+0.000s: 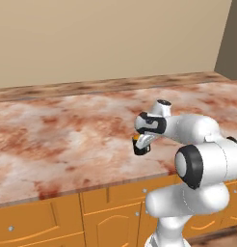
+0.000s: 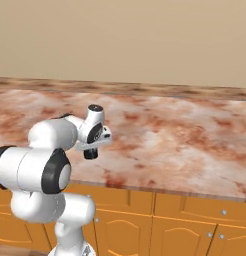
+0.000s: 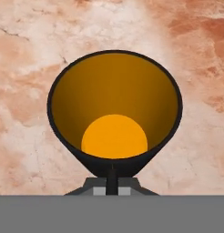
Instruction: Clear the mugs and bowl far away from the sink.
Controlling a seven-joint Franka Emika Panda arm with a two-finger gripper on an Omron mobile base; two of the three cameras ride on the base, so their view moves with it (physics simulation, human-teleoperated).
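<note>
Left base view gives you the white arm bent over the reddish marble counter (image 1: 67, 130), its two-finger gripper (image 1: 141, 143) clamped on a small black cylindrical mug with a yellow-orange inside (image 1: 139, 146), near the counter's front edge above the orange wooden cabinets (image 1: 67, 219). Right base view shows you the mug (image 2: 90, 153) as a dark stub under the hand. Hand view looks straight into the mug (image 3: 114, 113), its handle pinched between the closed fingers, marble behind it.
</note>
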